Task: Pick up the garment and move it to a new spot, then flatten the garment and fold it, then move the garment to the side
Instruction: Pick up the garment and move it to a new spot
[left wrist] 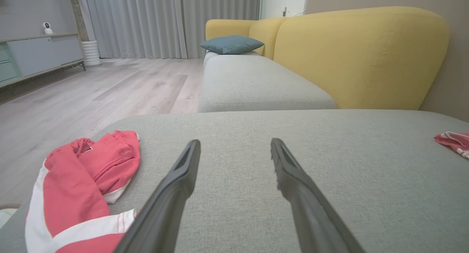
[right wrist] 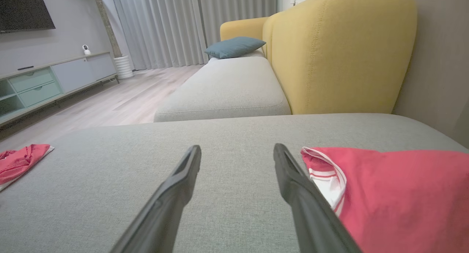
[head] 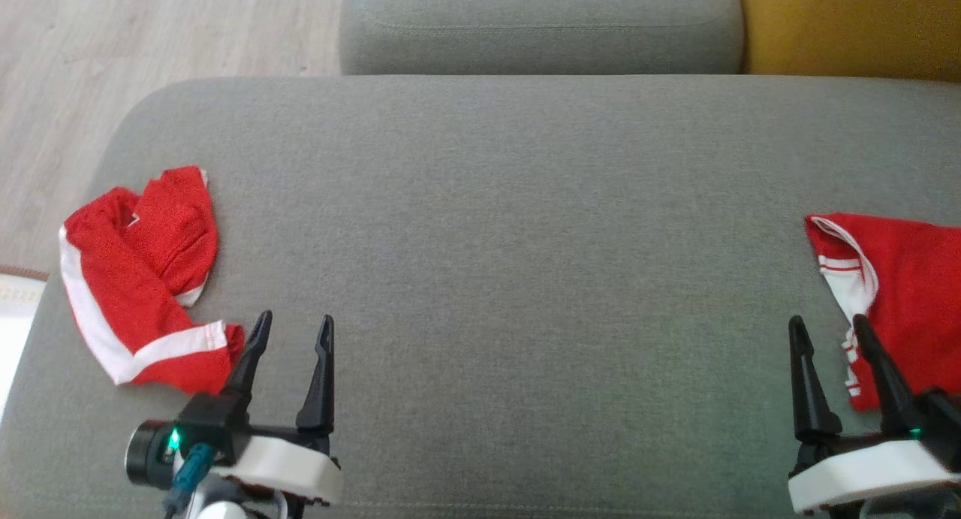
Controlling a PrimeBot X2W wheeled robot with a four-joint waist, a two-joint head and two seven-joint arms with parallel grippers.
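A crumpled red garment with white stripes lies at the left end of the grey sofa cushion; the left wrist view has this garment low on the left. My left gripper is open just to its right, with its left finger close to the cloth's near corner and nothing between the fingers. A second red garment with a white striped collar lies flatter at the right end. My right gripper is open at its near left edge, and its right finger overlaps the collar in the right wrist view.
The cushion's left edge drops to a pale wood floor. Behind it are another grey seat cushion, a yellow backrest and a blue pillow. A low cabinet and grey curtains stand across the room.
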